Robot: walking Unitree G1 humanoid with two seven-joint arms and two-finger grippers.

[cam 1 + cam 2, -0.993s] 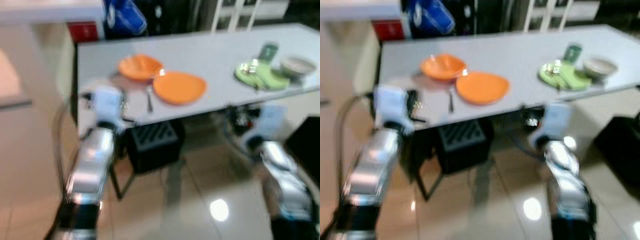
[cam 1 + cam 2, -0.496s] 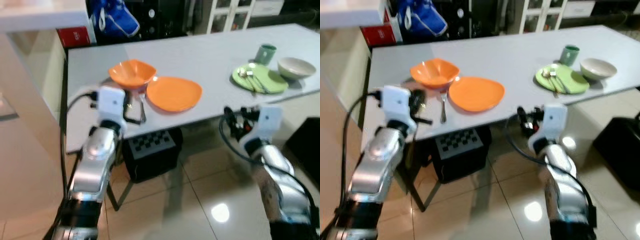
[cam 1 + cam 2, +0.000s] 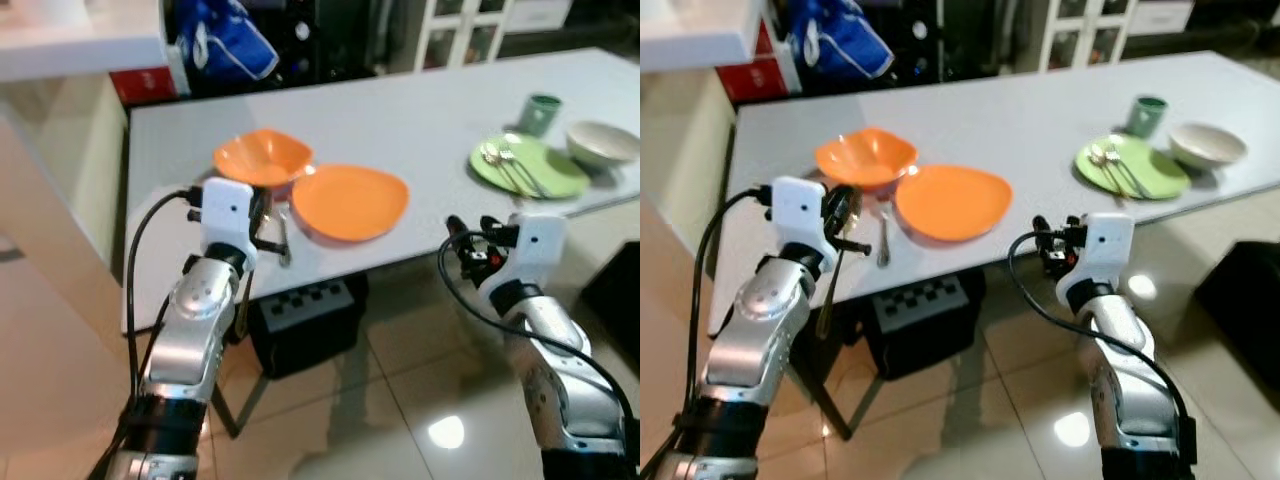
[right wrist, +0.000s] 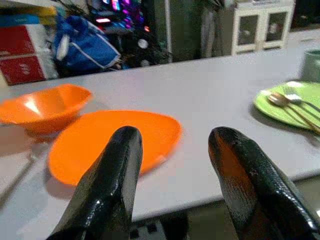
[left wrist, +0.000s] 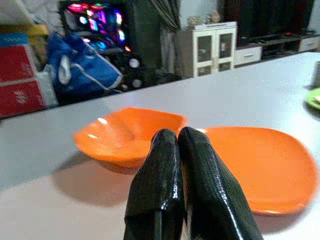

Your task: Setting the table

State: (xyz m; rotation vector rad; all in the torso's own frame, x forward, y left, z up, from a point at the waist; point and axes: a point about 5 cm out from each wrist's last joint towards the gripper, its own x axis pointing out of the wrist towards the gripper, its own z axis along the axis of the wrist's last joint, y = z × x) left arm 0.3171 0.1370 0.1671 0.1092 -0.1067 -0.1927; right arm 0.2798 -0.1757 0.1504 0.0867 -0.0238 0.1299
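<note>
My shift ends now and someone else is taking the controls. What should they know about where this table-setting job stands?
Left gripper: fingers shut on a spoon, raised at the table's near edge, facing the orange bowl.
Right gripper: fingers open, empty, just off the table's near edge, facing the orange plate.
Table: the orange bowl and orange plate sit side by side, with a fork beside the plate near the edge. Further to the robot's right lie a green plate carrying cutlery, a green cup and a white bowl.
Done: only the green place looks laid out.
Left: cannot tell what is missing; it is in the left gripper.
</note>
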